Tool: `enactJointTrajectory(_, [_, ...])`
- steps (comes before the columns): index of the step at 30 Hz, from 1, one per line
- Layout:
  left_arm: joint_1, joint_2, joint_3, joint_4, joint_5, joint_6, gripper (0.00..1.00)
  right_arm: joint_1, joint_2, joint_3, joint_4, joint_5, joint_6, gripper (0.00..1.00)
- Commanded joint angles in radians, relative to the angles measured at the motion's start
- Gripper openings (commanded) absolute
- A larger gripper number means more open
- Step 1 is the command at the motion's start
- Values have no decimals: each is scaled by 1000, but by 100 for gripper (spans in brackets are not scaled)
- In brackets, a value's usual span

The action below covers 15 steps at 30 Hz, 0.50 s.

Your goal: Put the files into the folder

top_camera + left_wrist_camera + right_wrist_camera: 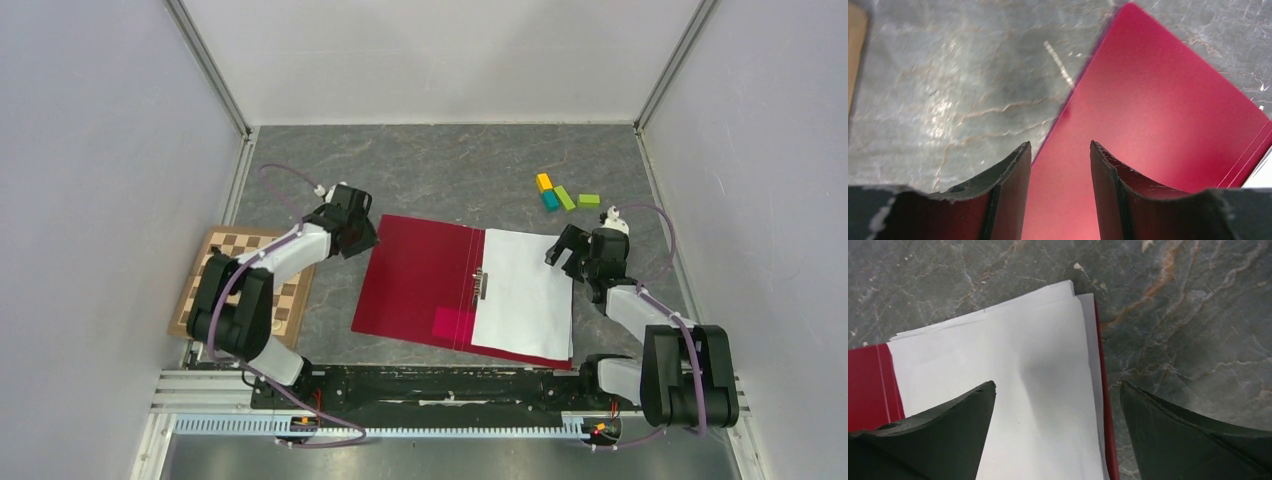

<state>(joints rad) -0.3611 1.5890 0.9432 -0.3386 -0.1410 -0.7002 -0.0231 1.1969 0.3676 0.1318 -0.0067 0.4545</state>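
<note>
The red folder [415, 280] lies open and flat in the middle of the table, with a metal clip [484, 283] at its spine and a pink square [454, 325] inside. The white files [525, 290] lie stacked on its right half, slightly fanned at the far edge. My left gripper [362, 238] is at the folder's far left corner. In the left wrist view its jaws [1060, 145] stand apart over the edge of the red cover [1158, 100], gripping nothing. My right gripper [1058, 385] is wide open over the right edge of the files [1018, 370], just above them.
A wooden chessboard [225, 262] lies at the left under my left arm. Several small coloured blocks [565, 195] sit at the back right, beyond my right gripper. White walls close in the table on three sides.
</note>
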Motion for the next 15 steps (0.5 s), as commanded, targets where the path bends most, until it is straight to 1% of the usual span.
enactJointTrajectory(1, [5, -127, -132, 78, -37, -127, 54, -2, 67, -12, 67, -83, 26, 98])
enactJointTrajectory(3, [5, -170, -184, 90, -29, -144, 54, -1, 97, -3, 80, -99, 30, 98])
enactJointTrajectory(8, [5, -241, -285, 101, -61, -177, 55, 8, 175, 48, 81, -118, 23, 98])
enactJointTrajectory(11, [4, -247, -326, 120, -54, -206, 55, 9, 209, 73, 80, -121, 22, 98])
enactJointTrajectory(15, [-1, -241, -358, 151, -6, -238, 55, 16, 257, 105, 83, -145, 14, 98])
